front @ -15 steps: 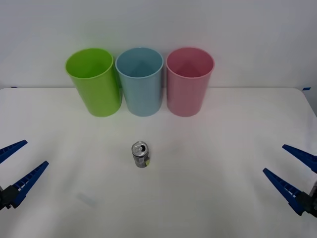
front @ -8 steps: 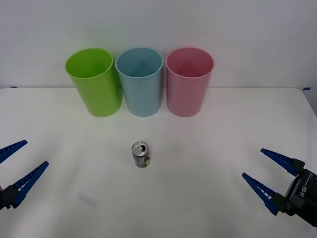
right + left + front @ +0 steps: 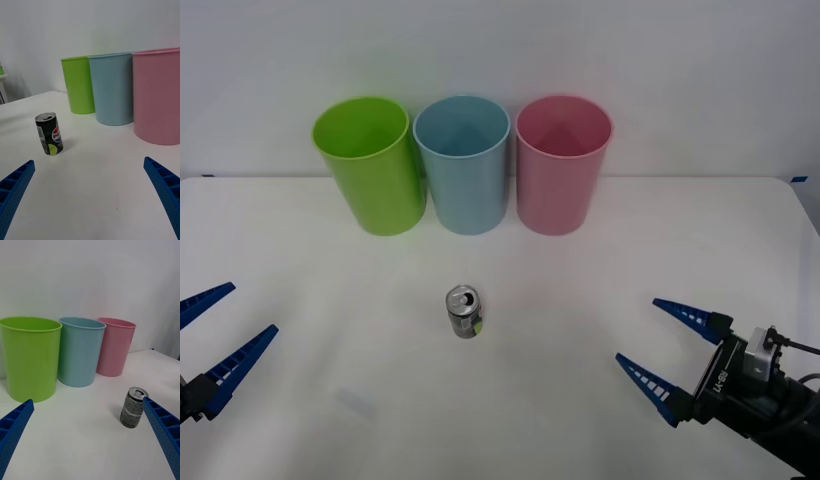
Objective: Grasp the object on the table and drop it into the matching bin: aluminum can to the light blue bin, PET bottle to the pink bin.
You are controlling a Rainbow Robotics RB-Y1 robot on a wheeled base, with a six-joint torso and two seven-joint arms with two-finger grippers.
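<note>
A small aluminum can (image 3: 464,311) (image 3: 49,133) (image 3: 132,413) stands upright on the white table (image 3: 580,290), pull-tab up, with a greenish-yellow patch on its side. Behind it stand the light blue bin (image 3: 463,163) (image 3: 112,88) (image 3: 80,350) and, to its right, the pink bin (image 3: 560,163) (image 3: 157,95) (image 3: 114,346). My right gripper (image 3: 668,347) is open, low over the table, well to the right of the can and pointing at it. My left gripper (image 3: 220,329) is open at the table's left edge, far from the can.
A lime green cup (image 3: 370,163) (image 3: 78,84) (image 3: 29,357) stands left of the light blue bin. All three bins are in a tight row at the back by the wall. Bare table lies all around the can.
My right gripper has moved left and inward toward the can, with more of its wrist now in view. The left gripper and the can have not moved.
</note>
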